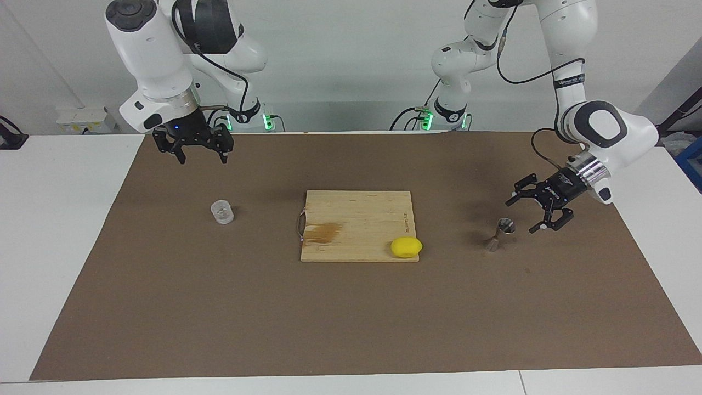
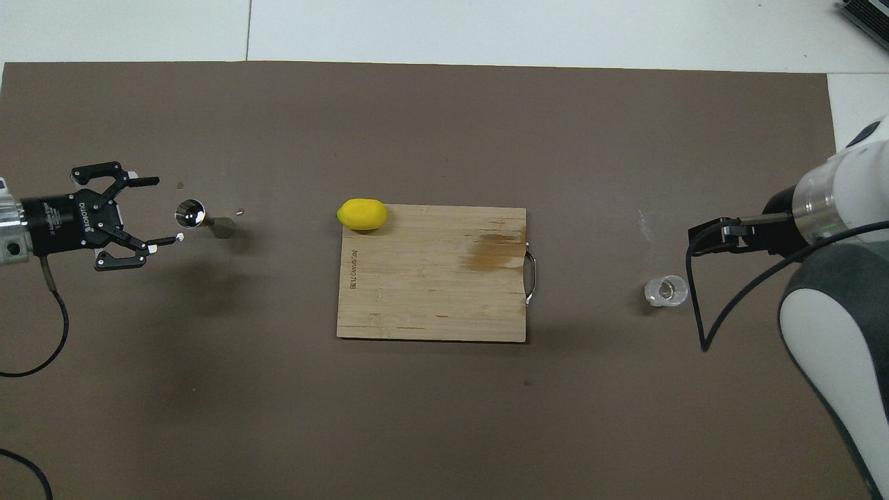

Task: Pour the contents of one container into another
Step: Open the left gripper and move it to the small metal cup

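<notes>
The worktop (image 1: pixel 351 318) is carrying a cutting board (image 1: pixel 356 225) at its middle, a lemon (image 1: pixel 406 247) sitting on the board's corner. At three o'clock in the facing view, the left hand (image 1: pixel 525 213) is hanging spread wide, grasping nothing, just beside the upright jigger (image 1: pixel 500 233). At ten o'clock the right hand (image 1: pixel 202 158) is waiting released over the mat, the glass cup (image 1: pixel 222 212) standing below it; contents cannot be told

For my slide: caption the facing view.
Open left gripper nears the jigger; open right gripper waits above the glass cup.
</notes>
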### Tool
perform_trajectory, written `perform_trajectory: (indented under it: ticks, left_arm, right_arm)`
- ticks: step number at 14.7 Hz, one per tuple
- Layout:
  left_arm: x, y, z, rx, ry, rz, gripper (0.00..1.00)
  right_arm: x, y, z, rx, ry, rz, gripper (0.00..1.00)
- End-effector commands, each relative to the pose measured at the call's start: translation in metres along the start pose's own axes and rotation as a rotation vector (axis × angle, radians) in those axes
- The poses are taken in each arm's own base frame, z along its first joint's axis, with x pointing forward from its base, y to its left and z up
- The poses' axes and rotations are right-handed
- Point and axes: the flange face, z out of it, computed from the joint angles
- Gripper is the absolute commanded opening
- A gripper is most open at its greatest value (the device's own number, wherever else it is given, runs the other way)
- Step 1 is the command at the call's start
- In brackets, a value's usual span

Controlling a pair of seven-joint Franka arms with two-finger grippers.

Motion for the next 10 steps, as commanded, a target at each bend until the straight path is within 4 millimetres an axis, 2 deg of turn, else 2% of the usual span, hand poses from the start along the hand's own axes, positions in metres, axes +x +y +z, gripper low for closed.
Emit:
perform_trajectory:
  ticks: [1,4,10]
  left_arm:
    - [0.017,-0.011,0.005,-0.062,-0.054,-0.123,1.0]
    - [0.026,-0.021,0.013,-0.074,-0.085,-0.181,1.0]
    - [0.023,-0.025,0.024,-0.063,-0.089,-0.186,1.0]
  right_arm:
    - [-0.006,0.004,-0.001,0.019,0.008,-0.013,1.0]
    - [-0.006,0.004,-0.001,0.021,0.008,-0.013,1.0]
    - [-0.006,0.004,-0.001,0.021,0.008,-0.013,1.0]
